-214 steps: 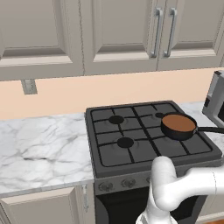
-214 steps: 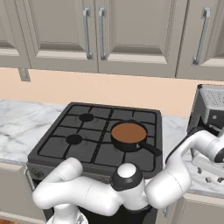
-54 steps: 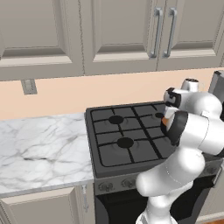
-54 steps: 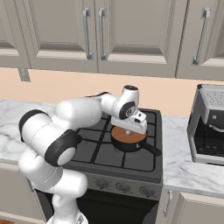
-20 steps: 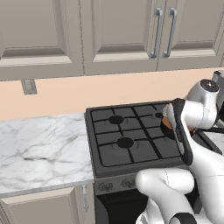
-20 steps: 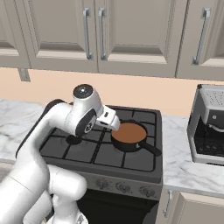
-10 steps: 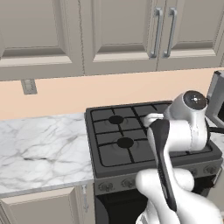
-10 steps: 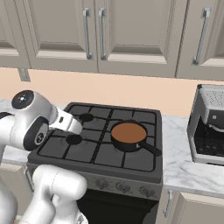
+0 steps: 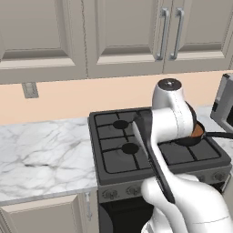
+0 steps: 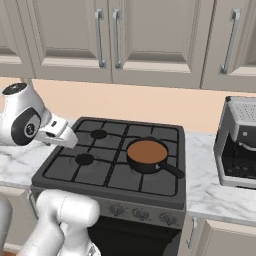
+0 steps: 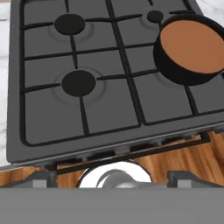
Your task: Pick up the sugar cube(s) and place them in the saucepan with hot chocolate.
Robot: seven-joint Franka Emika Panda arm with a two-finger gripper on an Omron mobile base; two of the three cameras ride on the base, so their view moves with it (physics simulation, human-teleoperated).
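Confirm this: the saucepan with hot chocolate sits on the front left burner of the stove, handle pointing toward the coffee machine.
Not quite. The saucepan with hot chocolate sits on the right side of the stove, not the front left burner; the right base view shows it. Its handle does point toward the coffee machine.

base views flank stove (image 9: 159, 154); hand view overhead, close; stove shared

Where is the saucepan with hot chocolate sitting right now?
The saucepan with hot chocolate sits on the stove, on its right half, nearer the coffee machine, handle pointing front-right.
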